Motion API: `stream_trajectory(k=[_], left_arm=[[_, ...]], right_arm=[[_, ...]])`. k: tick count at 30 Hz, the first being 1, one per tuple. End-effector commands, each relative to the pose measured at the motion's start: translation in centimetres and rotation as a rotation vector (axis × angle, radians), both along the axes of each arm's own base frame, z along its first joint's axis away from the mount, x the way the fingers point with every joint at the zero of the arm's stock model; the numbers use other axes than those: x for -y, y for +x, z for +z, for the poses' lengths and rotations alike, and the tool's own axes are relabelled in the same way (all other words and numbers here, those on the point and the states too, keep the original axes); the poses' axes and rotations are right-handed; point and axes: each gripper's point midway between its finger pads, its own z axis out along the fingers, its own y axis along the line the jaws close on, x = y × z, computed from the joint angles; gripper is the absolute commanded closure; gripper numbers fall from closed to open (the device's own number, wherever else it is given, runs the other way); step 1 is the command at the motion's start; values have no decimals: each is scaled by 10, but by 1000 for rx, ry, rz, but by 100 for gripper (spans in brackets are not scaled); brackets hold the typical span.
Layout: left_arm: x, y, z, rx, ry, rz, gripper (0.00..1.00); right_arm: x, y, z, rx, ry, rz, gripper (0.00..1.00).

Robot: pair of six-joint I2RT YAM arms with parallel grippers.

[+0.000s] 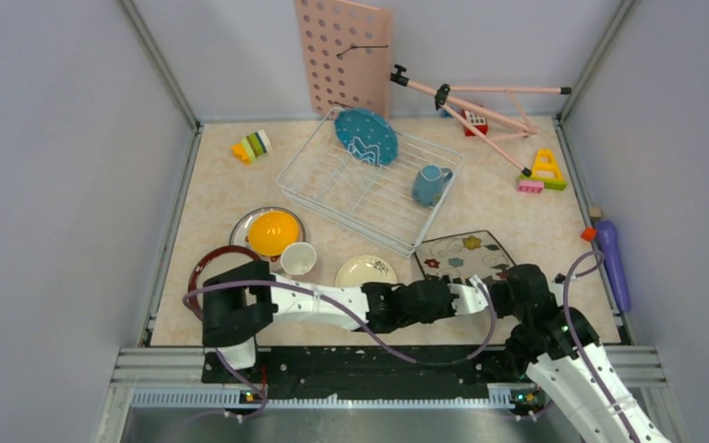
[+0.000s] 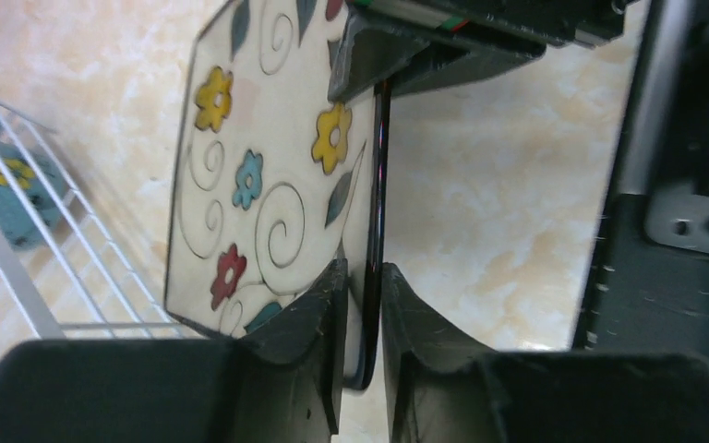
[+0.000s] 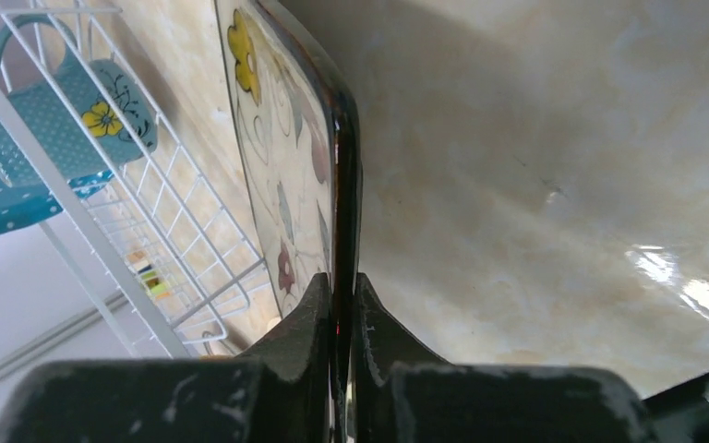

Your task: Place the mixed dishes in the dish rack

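Note:
The square flowered plate [image 1: 466, 254] [image 2: 268, 166] [image 3: 282, 138] is tilted up on edge at the front right. My right gripper [image 1: 510, 277] [image 3: 342, 281] is shut on its dark rim. My left gripper [image 1: 483, 293] [image 2: 365, 277] straddles the same rim, slightly open, with a thin gap beside the plate. The dish rack [image 1: 369, 175] holds a teal polka-dot plate [image 1: 366, 136] and a blue cup [image 1: 429, 185]. On the table lie an orange-yellow bowl [image 1: 272, 232], a pale cup [image 1: 298, 258], a cream plate [image 1: 366, 270] and a dark-red-rimmed plate [image 1: 208, 268].
A pink pegboard [image 1: 343, 55] leans on the back wall beside a fallen pink tripod [image 1: 480, 101]. Toy blocks [image 1: 252, 146] lie at the back left, more blocks [image 1: 543, 173] at the back right. A purple object [image 1: 614, 263] lies by the right wall.

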Motion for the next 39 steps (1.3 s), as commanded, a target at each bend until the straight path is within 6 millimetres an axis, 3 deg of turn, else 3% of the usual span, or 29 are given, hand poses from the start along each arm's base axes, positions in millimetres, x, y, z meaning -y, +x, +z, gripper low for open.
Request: stream_trajectory(k=[1, 6, 11, 18, 28, 33, 39], left_arm=[[5, -18, 70, -88, -243, -62, 71], [0, -29, 84, -146, -282, -96, 58], [-11, -43, 111, -292, -371, -172, 47], [-54, -14, 141, -489, -490, -87, 40], [-145, 47, 165, -393, -633, 230, 29], [-180, 62, 166, -334, -669, 367, 28], [-203, 74, 149, -338, -688, 504, 27]], right_arm=[[40, -8, 15, 0, -199, -78, 100], [62, -7, 54, 56, -298, -128, 100], [81, -7, 103, 111, -404, -160, 100], [86, 16, 205, 296, -688, 14, 100], [51, 40, 318, 636, -888, 264, 100], [17, 59, 349, 721, -935, 443, 100], [-34, 80, 377, 938, -957, 636, 100]])
